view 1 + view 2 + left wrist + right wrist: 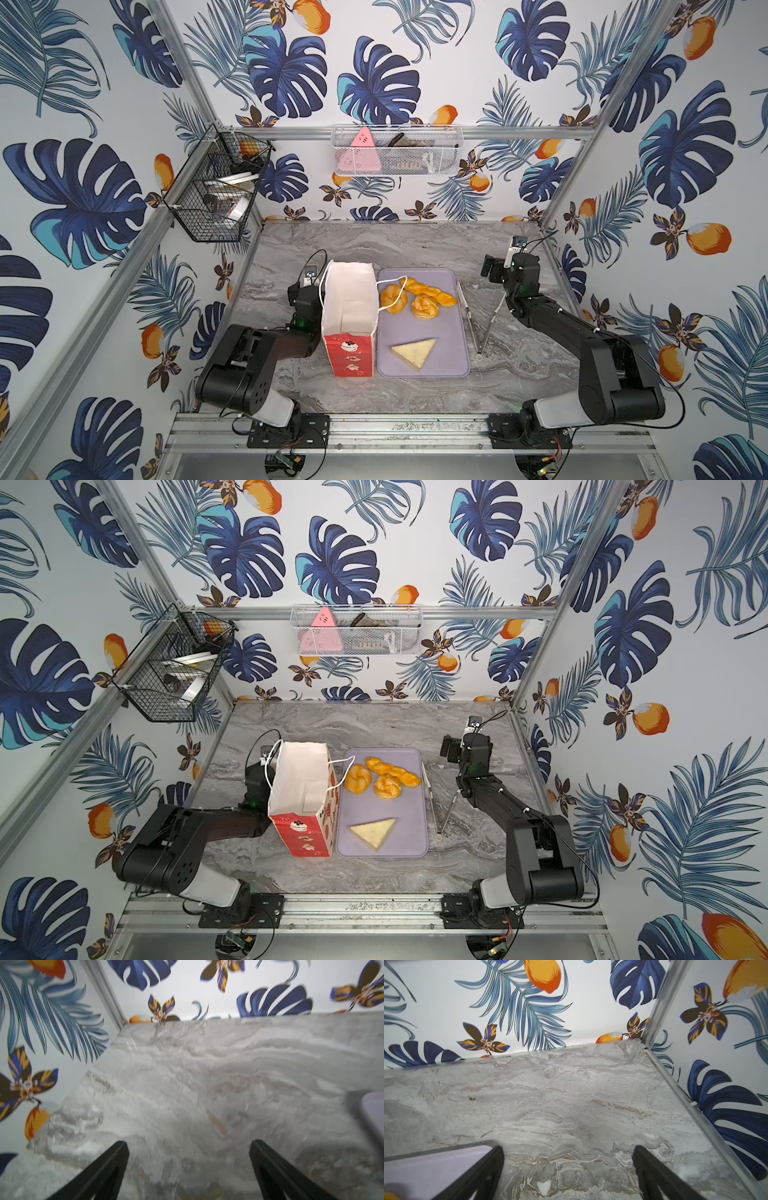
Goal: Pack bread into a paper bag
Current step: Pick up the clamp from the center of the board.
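The paper bag (351, 320) (301, 796) stands upright and open-topped at the left edge of a lilac tray (449, 332), red outside and white inside. One white cord handle drapes over the round bun (392, 298). The knotted bun (424, 306) and the twisted loaf (430, 291) lie at the tray's far end, and the pale wedge (415, 352) lies near its front. My left gripper (188, 1145) is open over bare marble, left of the bag and partly hidden behind it in both top views. To the right of the tray my right gripper (568, 1149) (492, 268) is open and empty.
Metal tongs (478, 324) lie spread on the marble between the tray and the right arm. A black wire basket (220, 187) hangs on the left wall. A white mesh basket (395, 151) on the back wall holds a pink triangle (361, 156). Walls enclose three sides.
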You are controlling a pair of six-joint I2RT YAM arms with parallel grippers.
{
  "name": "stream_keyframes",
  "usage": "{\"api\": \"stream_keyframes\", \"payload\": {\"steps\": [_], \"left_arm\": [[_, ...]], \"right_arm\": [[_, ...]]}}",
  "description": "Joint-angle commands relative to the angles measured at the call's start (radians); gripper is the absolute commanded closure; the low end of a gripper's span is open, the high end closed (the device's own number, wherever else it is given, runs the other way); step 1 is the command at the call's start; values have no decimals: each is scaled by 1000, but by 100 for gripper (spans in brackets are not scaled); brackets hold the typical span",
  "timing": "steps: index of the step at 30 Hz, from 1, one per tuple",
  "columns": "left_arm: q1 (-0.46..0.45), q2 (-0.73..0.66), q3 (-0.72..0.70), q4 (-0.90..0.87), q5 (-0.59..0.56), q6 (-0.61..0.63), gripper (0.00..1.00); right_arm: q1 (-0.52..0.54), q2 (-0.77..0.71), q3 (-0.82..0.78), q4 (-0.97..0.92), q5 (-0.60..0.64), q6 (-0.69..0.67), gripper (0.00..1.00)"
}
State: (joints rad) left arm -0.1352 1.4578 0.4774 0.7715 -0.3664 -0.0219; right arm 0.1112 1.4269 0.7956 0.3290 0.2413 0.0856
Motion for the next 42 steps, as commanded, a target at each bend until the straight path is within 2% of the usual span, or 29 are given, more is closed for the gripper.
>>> {"api": "stream_keyframes", "payload": {"steps": [1,4,6,9,11,12,13,15,18,21,23,28,30,32,39,42], "left_arm": [[-2,-87,84,-261,-67,17,1],[-3,-178,135,-371,-224,-43,1],[-1,-221,199,-497,-368,-102,1],[0,-238,327,-692,-514,-179,1],[0,-231,447,-912,-648,-354,1],[2,-222,517,-1045,-672,-419,1],[2,-214,574,-1113,-654,-406,1],[1,-231,656,-1227,-547,-333,1],[26,-301,736,-1359,-460,-328,1],[68,-344,813,-1484,-415,-332,1],[77,-363,838,-1555,-404,-327,1],[84,-447,784,-1641,-289,-382,1],[85,-479,756,-1647,-240,-383,1],[85,-512,745,-1671,-251,-396,1],[85,-521,745,-1705,-224,-417,1],[85,-540,727,-1688,-209,-425,1]], "right_arm": [[9,-36,88,-221,64,108,0],[19,-58,178,-352,172,219,0],[19,-70,238,-455,182,278,0],[19,-75,318,-611,181,412,0],[17,-73,332,-641,131,424,0],[18,-70,333,-648,74,401,0],[18,-70,333,-642,25,366,0],[19,-82,329,-654,3,365,0],[19,-84,333,-693,-3,366,0],[19,-48,422,-860,-25,390,0],[19,-54,419,-936,-65,400,0],[29,-145,273,-1036,-158,428,0],[50,-192,191,-1071,-137,460,0],[92,-238,136,-1104,-110,495,0],[273,-186,189,-1256,-21,546,0],[286,-181,180,-1274,-48,553,0]]}}
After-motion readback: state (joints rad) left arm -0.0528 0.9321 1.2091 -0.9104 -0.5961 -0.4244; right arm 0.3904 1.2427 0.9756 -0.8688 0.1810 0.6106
